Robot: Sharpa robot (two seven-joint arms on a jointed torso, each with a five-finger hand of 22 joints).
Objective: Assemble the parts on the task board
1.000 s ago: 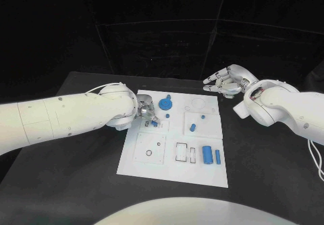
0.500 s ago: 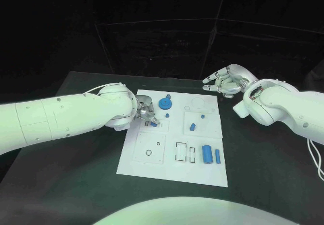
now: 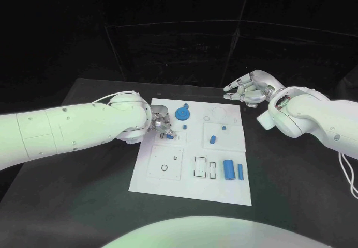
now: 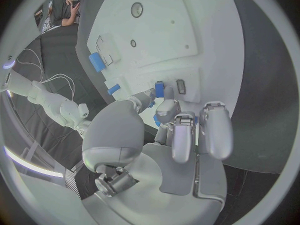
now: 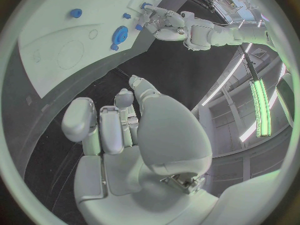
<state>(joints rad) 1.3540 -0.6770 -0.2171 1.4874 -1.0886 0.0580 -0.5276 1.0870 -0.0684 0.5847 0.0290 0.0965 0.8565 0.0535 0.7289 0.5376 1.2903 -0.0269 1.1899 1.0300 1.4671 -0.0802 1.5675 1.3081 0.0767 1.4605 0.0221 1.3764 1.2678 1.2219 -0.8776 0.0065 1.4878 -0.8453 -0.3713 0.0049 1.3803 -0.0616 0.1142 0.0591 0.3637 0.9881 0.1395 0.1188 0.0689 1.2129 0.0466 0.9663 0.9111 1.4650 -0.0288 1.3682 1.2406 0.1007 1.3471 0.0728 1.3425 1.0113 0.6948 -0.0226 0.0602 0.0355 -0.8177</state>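
My black desk (image 3: pixel 82 206) stands before a dark wall of black panels (image 3: pixel 179 46). Greenish light washes over it. Beside me, a bright green light strip (image 5: pixel 260 107) glows on a dark frame.

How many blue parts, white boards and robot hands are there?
Blue parts: 7
White task board: 1
Robot hands: 2 (left hand, right hand)
Total: 10

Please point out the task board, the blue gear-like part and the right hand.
Task board (image 3: pixel 164 182): head view, bare near-left corner.
Gear-like part (image 3: pixel 183 114): head view, middle of its round top.
Right hand (image 3: pixel 250 89): head view, middle of the hand.
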